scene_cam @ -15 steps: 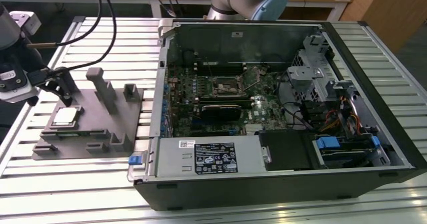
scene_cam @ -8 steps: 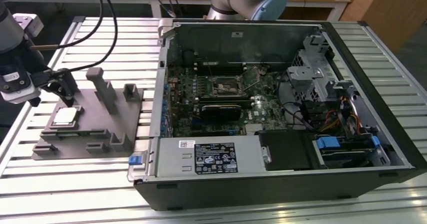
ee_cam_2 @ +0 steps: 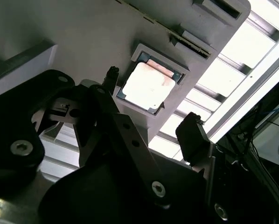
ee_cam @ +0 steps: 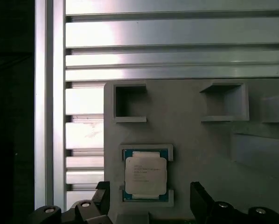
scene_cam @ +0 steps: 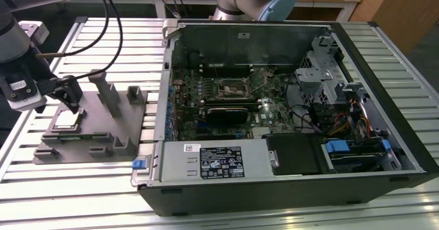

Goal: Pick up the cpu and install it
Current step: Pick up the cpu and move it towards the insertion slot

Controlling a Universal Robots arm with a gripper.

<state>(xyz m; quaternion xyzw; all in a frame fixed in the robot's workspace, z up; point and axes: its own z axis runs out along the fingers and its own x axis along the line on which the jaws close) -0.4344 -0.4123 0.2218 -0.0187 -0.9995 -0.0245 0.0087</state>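
The cpu (scene_cam: 67, 119) is a small square chip with a pale silver top. It lies flat in a shallow pocket of the grey fixture (scene_cam: 103, 137) at the exterior view's left. My gripper (scene_cam: 70, 101) hovers just above it, open. In both wrist views the dark fingers (ee_cam: 198, 195) stand on either side of the cpu (ee_cam: 145, 175) with a gap to each edge, touching nothing. The cpu (ee_cam_2: 146, 85) sits below the gap between the fingertips (ee_cam_2: 191, 133) of the gripper (ee_cam_2: 150, 97).
The fixture carries upright tabs (scene_cam: 110, 93) close beside the gripper. An open computer case (scene_cam: 288, 189) lies at the exterior view's right, its motherboard (scene_cam: 226, 101) and socket (scene_cam: 230, 90) exposed. Everything rests on a slatted aluminium table (scene_cam: 75, 189). Cables (scene_cam: 113, 29) hang by the arm.
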